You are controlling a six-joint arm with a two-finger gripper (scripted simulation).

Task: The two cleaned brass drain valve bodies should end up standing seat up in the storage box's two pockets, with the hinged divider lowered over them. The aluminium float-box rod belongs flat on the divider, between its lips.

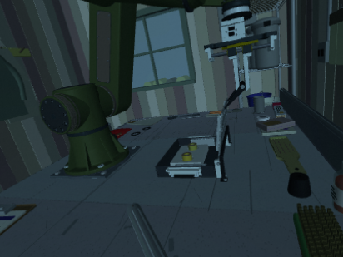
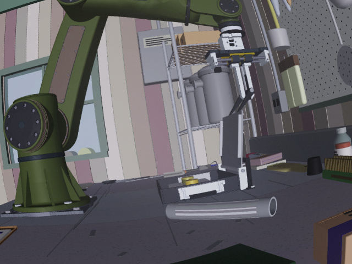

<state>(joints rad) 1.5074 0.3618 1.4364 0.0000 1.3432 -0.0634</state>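
Observation:
My gripper (image 1: 241, 83) (image 2: 246, 92) hangs above the storage box and is closed on the dark handle (image 1: 234, 95) (image 2: 242, 103) at the top of the hinged divider. The divider (image 1: 221, 140) (image 2: 231, 140) stands nearly upright at the box's right side. The storage box (image 1: 191, 157) (image 2: 199, 184) lies on the bench with two brass valve bodies (image 1: 192, 146) (image 1: 187, 156) (image 2: 190, 180) standing in its pockets. The aluminium float-box rod (image 2: 221, 210) (image 1: 145, 230) lies on the bench in front of the box, apart from it.
A blue tub (image 1: 259, 99) and a grey cup stand behind the box. Books (image 1: 275, 125) (image 2: 265, 159), a black-capped brush (image 1: 291, 163), a bristle block (image 1: 320, 230) and a bottle (image 2: 342, 141) crowd the right side. A wire shelf with canisters (image 2: 216, 93) stands behind the gripper. The arm's base (image 1: 89, 149) occupies the left.

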